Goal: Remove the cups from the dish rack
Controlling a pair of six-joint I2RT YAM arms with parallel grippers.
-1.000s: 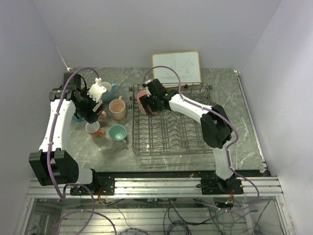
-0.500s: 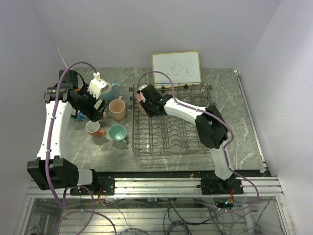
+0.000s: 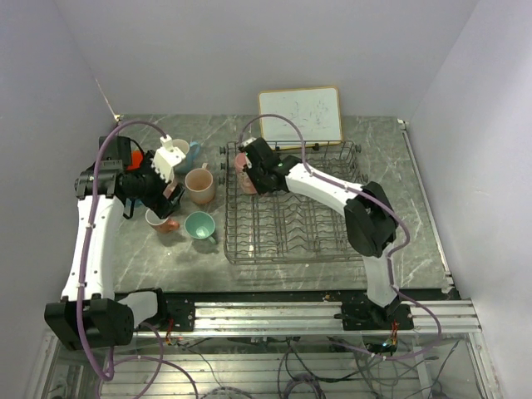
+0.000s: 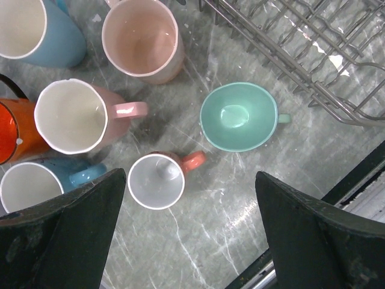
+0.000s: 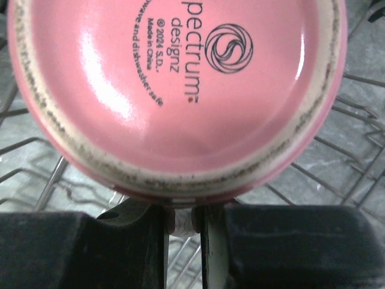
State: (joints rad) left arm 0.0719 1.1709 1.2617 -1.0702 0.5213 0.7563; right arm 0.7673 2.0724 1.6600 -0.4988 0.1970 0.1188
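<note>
At the far-left corner of the dish rack (image 3: 316, 220), the right gripper (image 5: 183, 212) has the upturned pink mug (image 5: 180, 78). Its base faces the wrist cam and the maker's stamp is readable. The jaws are nearly closed w/ a thin pale piece pinched between them, just under the mug's base rim. It looks like part of the mug, prob. the handle, but can't tell for sure. Whether the mug rests on the wires or hangs clear of them, can't tell either. A wood-framed whiteboard (image 3: 299, 115) stands just behind the rack.

Left of the rack, seven mugs stand upright on the grey marble tabletop (image 4: 198, 241). The left gripper (image 4: 190, 174) hangs above them, fingers spread wide, nothing between them.

Below it, per the wrist cam:
- teal mug (image 4: 236, 116) – nearest the rack, handle toward it
- small coral mug (image 4: 157, 180) – pale inside, near the teal one
- peach mug (image 4: 142, 37)
- pale pink mug (image 4: 72, 114) – handle toward the teal mug
- orange-red mug (image 4: 15, 129) – just beside the pale pink one, at the frame edge
- upper light blue mug (image 4: 30, 30)
- lower light blue mug (image 4: 33, 186) – partly behind the left finger
</note>
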